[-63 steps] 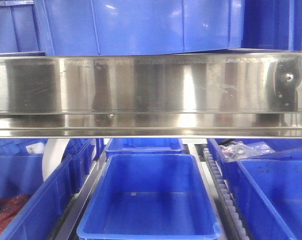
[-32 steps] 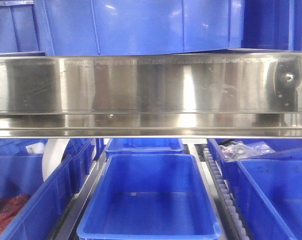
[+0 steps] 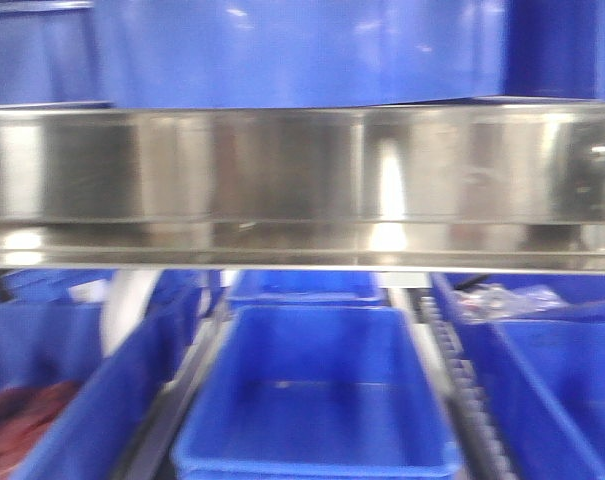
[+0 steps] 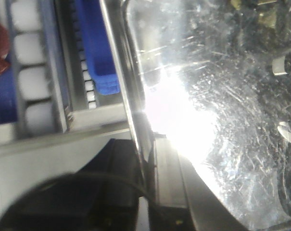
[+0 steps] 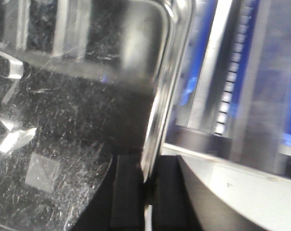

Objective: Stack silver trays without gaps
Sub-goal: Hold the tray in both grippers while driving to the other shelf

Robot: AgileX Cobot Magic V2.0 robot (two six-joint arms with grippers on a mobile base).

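A silver tray fills both wrist views; its scratched shiny floor shows in the left wrist view (image 4: 217,96) and in the right wrist view (image 5: 63,120). My left gripper (image 4: 146,163) is shut on the tray's left rim, one dark finger on each side of the wall. My right gripper (image 5: 147,185) is shut on the tray's right rim near a rounded corner. No tray and no gripper shows in the front view. No second tray shows in any view.
A long broad steel shelf rail (image 3: 302,180) crosses the front view, with blue bins (image 3: 302,50) above it. Below stand an empty blue bin (image 3: 317,390), a left bin with red contents (image 3: 27,415) and a right bin (image 3: 562,390). Roller tracks (image 3: 467,400) run between them.
The front view has become blurred and the whole scene has shifted a little to the right. The bins and the rail keep their places relative to each other.
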